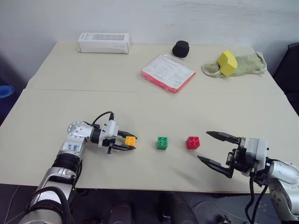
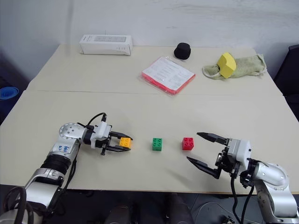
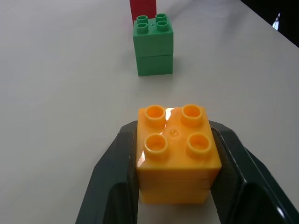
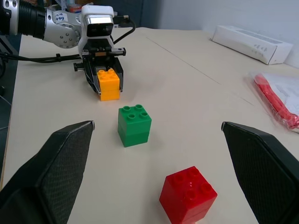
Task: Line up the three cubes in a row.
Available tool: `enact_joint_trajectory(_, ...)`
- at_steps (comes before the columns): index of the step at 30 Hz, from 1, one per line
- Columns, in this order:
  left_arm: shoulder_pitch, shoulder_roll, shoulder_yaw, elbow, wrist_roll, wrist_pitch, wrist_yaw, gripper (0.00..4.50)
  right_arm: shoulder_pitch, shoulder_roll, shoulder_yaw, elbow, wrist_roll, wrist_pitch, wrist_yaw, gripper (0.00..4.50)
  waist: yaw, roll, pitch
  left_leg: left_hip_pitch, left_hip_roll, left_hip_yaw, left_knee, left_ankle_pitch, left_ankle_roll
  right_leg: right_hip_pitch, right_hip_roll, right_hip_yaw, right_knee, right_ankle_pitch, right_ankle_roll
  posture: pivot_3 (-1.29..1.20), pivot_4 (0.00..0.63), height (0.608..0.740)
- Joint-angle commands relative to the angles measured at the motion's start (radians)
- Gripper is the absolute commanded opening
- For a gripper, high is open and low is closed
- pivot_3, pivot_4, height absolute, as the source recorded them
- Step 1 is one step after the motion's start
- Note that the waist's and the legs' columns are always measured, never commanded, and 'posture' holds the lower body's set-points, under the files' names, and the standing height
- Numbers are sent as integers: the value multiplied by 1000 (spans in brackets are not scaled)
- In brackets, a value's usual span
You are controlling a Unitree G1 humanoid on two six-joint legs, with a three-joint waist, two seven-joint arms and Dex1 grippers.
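Three studded cubes stand on the cream table [image 1: 140, 107] near its front edge, roughly in one line. The orange-yellow cube [image 1: 130, 141] is on the left, resting on the table with my left gripper [image 1: 129, 142] shut on its sides. The green cube [image 1: 162, 143] stands a short way to its right, and the red cube [image 1: 193, 142] is beyond that. In the left wrist view the orange-yellow cube [image 3: 176, 154] sits between the black fingers [image 3: 114, 186], with the green cube [image 3: 153, 45] ahead. My right gripper [image 1: 214, 148] hangs open just right of the red cube, holding nothing.
At the back of the table lie a white box [image 1: 103, 42], a black cap [image 1: 181, 48], a red-edged plastic sleeve of papers [image 1: 168, 72], and a yellow foam block [image 1: 227, 62] on a green cloth [image 1: 247, 64]. A blue object [image 1: 5, 91] sits off the table's left side.
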Motion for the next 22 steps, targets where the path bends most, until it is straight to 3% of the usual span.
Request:
enact_joint_trajectory(1,-6,10,6,14,16,63,3,2408,2,-13,-31,-14,20,-5,4,4500,-1,0,0,0,0,0,0,0,0,0,0,0,0,0,0,0,150,740)
enact_joint_trajectory(6,17,51,70,-53,-12,36,36,3935,10,-42,-69,-44,62,39,11,4500,-1,0,0,-3,0,0,0,2,-4,-2,0,0,-1,0,0,0,150,740)
enact_joint_trajectory(9,65,117,126,-137,-51,83,41,3935,42,-92,-119,-50,89,58,54,4500,-4,0,0,-3,1,0,0,2,-4,-2,0,0,-1,0,0,0,150,740)
enact_joint_trajectory(16,362,390,306,-434,-128,332,75,3935,144,-304,-316,-22,98,156,185,4500,-12,0,1,-1,2,0,-2,-1,1,-2,0,1,-2,0,-1,0,150,740)
enact_joint_trajectory(22,489,394,413,-604,-194,431,166,3935,77,-311,-293,90,35,69,245,4500,2,-1,1,0,1,-1,-3,-3,2,0,-1,1,-3,-1,-1,0,150,740)
